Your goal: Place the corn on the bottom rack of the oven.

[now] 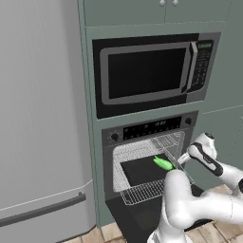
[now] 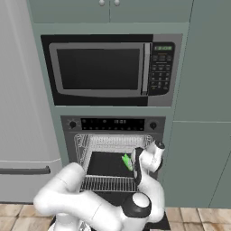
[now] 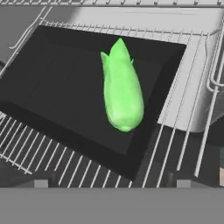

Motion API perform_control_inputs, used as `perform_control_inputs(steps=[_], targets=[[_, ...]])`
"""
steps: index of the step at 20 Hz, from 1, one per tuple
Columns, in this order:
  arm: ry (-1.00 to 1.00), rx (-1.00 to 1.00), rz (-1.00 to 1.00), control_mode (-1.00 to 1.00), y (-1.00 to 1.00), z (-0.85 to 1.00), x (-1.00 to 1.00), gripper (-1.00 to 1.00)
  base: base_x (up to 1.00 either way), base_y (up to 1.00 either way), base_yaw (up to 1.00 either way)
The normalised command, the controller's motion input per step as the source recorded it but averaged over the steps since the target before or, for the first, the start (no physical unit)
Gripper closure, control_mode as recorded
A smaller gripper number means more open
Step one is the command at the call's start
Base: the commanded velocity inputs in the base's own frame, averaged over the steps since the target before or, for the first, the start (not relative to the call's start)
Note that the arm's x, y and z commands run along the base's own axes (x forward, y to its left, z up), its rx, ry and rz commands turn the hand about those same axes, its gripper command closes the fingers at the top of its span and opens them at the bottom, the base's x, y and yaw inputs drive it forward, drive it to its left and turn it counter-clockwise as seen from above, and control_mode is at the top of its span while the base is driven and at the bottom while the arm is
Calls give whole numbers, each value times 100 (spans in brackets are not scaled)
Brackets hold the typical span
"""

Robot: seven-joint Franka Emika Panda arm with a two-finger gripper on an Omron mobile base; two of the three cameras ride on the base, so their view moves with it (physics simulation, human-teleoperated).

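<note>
In the hand view the gripper (image 3: 109,183) sits at six o'clock, its two dark tips spread wide apart and holding nothing. Just beyond them run the wires of the bottom rack (image 3: 170,153), pulled out of the oven (image 1: 147,156), whose door hangs open below. On that rack rests a flat black tray (image 3: 52,92), and the corn (image 3: 122,94) lies on the tray, toward its three o'clock side, with the tapered husk tip pointing to twelve o'clock and the rounded end toward six. The corn lies clear of the fingertips.

From the left base view the corn (image 1: 163,163) shows at the three o'clock edge of the tray (image 1: 140,171), just beside the hand. From the right base view the corn (image 2: 127,161) lies just at nine o'clock of the wrist.

Farther up, at twelve o'clock of the oven, sits a silver-framed microwave (image 2: 106,67). A grey fridge (image 1: 40,118) stands at nine o'clock.
</note>
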Motion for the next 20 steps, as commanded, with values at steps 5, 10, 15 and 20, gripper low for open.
perform_control_inputs(steps=[5,10,15,20], targets=[[0,0,-11,-100,-22,100,-85,-100,0,0,0],[0,-2,-14,-100,-1,97,-99,-100,0,0,0],[-5,-18,-17,-100,10,88,-97,-100,0,0,0],[-3,-23,-14,-100,6,97,-70,-100,0,0,0]])
